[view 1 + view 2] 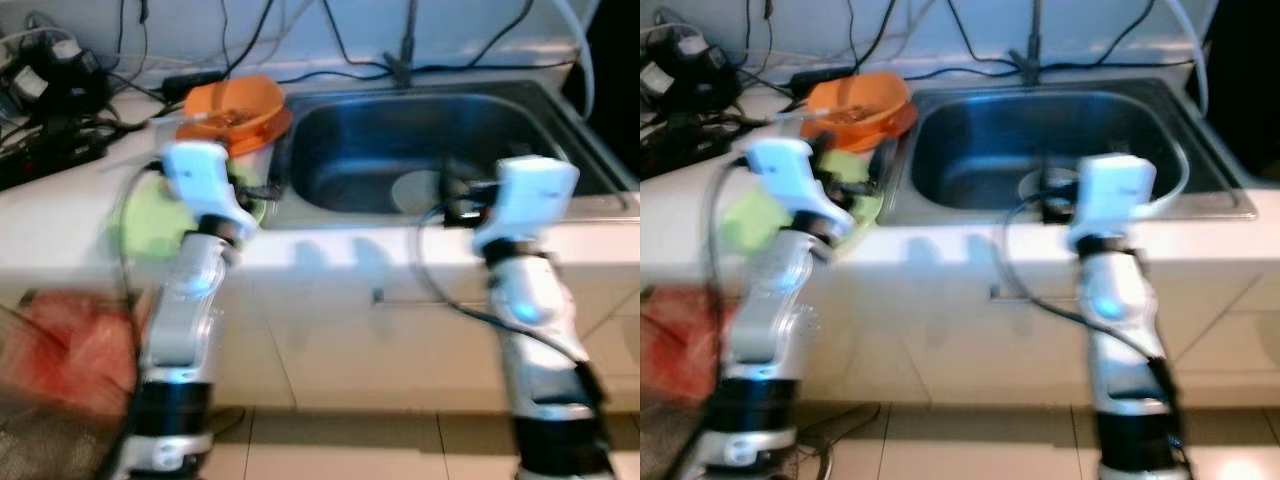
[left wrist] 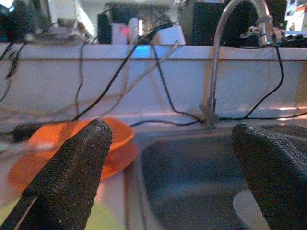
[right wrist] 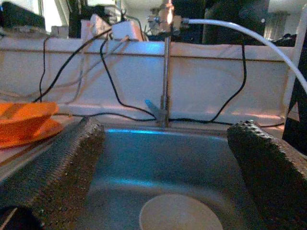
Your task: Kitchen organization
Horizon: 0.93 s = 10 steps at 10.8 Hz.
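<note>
I stand before a white counter with a steel sink [image 1: 350, 130]. An orange bowl [image 1: 235, 105] rests on an orange plate at the sink's left rim. In front of it lies a round pale green thing [image 1: 145, 225]. A pale round dish [image 1: 415, 190] lies on the sink's bottom. My left gripper [image 2: 172, 167] is open and empty, held over the counter edge between the green thing and the sink. My right gripper [image 3: 168, 167] is open and empty at the sink's front rim, facing the dish [image 3: 180, 213] and the faucet [image 3: 165, 72].
Black cables and plugs [image 1: 50, 90] crowd the counter's back left. A white hose [image 1: 1195, 50] runs past the sink's right side. A blurred red thing [image 1: 70, 350] sits low at my left. Tiled floor [image 1: 350, 445] lies below the cabinet front.
</note>
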Tool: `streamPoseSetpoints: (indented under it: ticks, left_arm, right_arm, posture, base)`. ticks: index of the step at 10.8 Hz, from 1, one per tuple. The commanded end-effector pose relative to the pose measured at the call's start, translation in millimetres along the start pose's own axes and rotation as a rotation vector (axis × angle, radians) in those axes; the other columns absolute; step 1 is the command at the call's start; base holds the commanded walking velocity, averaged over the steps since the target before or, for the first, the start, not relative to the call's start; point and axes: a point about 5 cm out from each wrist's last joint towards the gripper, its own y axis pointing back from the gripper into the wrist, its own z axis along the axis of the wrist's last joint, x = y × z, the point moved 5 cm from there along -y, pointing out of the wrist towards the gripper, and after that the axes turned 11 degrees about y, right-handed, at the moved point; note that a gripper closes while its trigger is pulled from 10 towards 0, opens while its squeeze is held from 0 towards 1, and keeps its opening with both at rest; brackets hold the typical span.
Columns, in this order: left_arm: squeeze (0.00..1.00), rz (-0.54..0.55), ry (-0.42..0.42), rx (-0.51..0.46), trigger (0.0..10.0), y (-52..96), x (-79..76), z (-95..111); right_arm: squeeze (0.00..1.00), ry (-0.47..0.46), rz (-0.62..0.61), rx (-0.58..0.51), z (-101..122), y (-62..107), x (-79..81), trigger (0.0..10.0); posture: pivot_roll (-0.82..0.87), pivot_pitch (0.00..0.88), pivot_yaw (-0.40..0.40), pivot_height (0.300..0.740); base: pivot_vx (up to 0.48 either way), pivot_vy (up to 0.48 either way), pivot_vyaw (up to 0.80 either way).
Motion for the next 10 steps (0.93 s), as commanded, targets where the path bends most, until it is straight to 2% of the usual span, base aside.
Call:
streamPoseSetpoints:
  ticks: [1,5,7,8,9,10]
  left_arm:
    - [0.0,-0.024,0.012,-0.003,10.0,-2.0,-10.5,1]
    - [0.0,-0.008,0.006,-0.003,10.0,-2.0,-8.3,1]
    - [0.0,0.047,0.001,-0.005,10.0,-1.5,-1.5,1]
    - [0.0,0.122,-0.045,0.005,10.0,-1.8,11.0,0]
    - [0.0,0.175,-0.06,0.015,10.0,-1.4,21.2,0]
    - [0.0,0.214,-0.072,0.025,10.0,-0.1,28.6,-1]
  right_arm:
    - [0.0,0.017,-0.015,0.002,0,1.5,-7.0,10.0]
    - [0.0,0.02,0.012,0.017,-4,4.4,1.1,10.0]
    - [0.0,0.015,0.02,0.023,-5,5.7,1.7,10.0]
    - [0.0,-0.004,0.032,0.027,-5,5.5,3.6,10.0]
    - [0.0,-0.029,0.058,0.019,-3,4.9,7.1,10.0]
    - [0.0,-0.014,0.084,0.007,0,4.3,8.9,10.0]
  posture:
    - [0.06,0.007,0.095,0.74]
    - [0.06,0.011,0.093,0.74]
    - [0.07,0.016,0.091,0.74]
    - [0.07,0.017,0.091,0.74]
    - [0.07,0.017,0.091,0.74]
    - [0.07,0.017,0.091,0.74]
  base:
    - [0.431,0.0,0.0]
    - [0.289,0.0,0.0]
    - [0.0,0.0,0.0]
    - [0.0,0.0,0.0]
    - [0.0,0.0,0.0]
    - [0.0,0.0,0.0]
